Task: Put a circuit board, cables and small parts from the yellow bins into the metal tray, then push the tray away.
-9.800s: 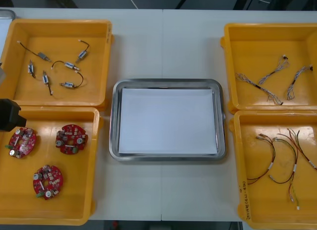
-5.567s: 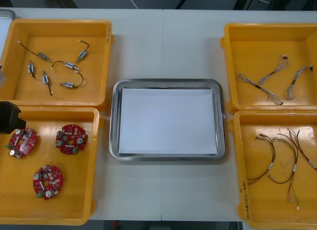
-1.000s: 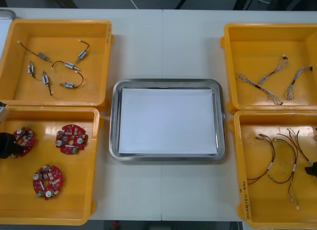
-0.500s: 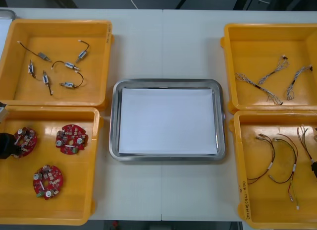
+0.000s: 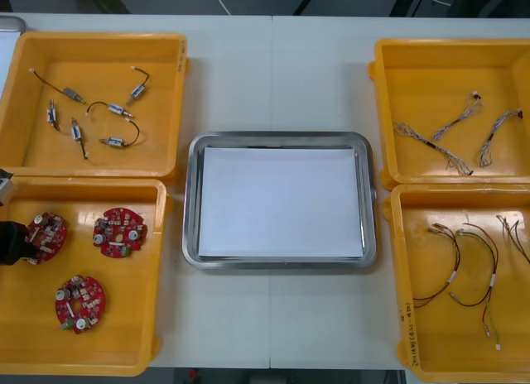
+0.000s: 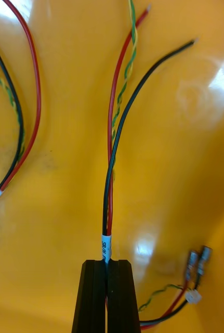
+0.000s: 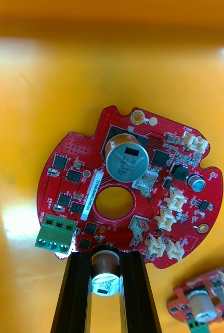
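Observation:
In the near left yellow bin (image 5: pixel 83 351) my left gripper (image 5: pixel 25 243) is shut on a round red circuit board (image 5: pixel 48 233). In the left wrist view, the left gripper (image 7: pixel 106 256) clamps a silver cylindrical part on the edge of the board (image 7: pixel 158 156). In the right wrist view my right gripper (image 6: pixel 107 263) is shut on a red and yellow cable (image 6: pixel 112 156) with a black strand, just below its white label. In the front view that cable (image 5: pixel 513 229) lies at the right edge of the near right bin (image 5: pixel 431 351).
The metal tray (image 5: pixel 280 138), white inside, sits at the centre. Two more boards (image 5: pixel 118 231) (image 5: pixel 79 301) lie in the near left bin. Small metal parts (image 5: pixel 91 111) fill the far left bin, twisted cables (image 5: pixel 455 132) the far right, more cables (image 5: pixel 451 264) the near right.
Both grippers have shut, the left on the board, the right on the cable. The cable has been drawn toward the right edge and the right gripper has left the front view.

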You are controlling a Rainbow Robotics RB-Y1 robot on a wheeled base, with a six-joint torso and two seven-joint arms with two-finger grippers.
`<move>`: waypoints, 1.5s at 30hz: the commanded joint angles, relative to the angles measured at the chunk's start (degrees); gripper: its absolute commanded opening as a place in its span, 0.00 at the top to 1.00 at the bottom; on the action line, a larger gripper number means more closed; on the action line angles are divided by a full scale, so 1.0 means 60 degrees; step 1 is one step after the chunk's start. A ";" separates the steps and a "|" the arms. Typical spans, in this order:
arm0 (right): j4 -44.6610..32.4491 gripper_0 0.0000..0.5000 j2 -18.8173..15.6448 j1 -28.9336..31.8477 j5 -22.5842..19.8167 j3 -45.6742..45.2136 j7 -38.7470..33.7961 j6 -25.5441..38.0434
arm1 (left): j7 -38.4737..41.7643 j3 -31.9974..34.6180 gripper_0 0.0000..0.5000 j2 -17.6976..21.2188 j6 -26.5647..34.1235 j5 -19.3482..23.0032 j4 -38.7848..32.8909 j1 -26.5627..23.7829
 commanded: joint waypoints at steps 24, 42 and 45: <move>-0.3464 1.00 0.0117 -0.2309 0.0690 -0.2334 -0.0189 0.5767 | 0.2578 0.1733 1.00 0.0273 0.4479 -0.0182 -0.4926 -0.0725; -0.4417 1.00 -0.0044 -0.3100 -0.0130 -0.1822 -0.1947 0.5767 | 0.4936 -0.0611 1.00 -0.0489 0.5578 0.0023 -0.6113 -0.3552; -0.4592 1.00 -0.0308 -0.3144 -0.0423 -0.1573 -0.2635 0.5767 | 0.5478 -0.1358 1.00 -0.0694 0.5519 -0.0007 -0.6113 -0.4211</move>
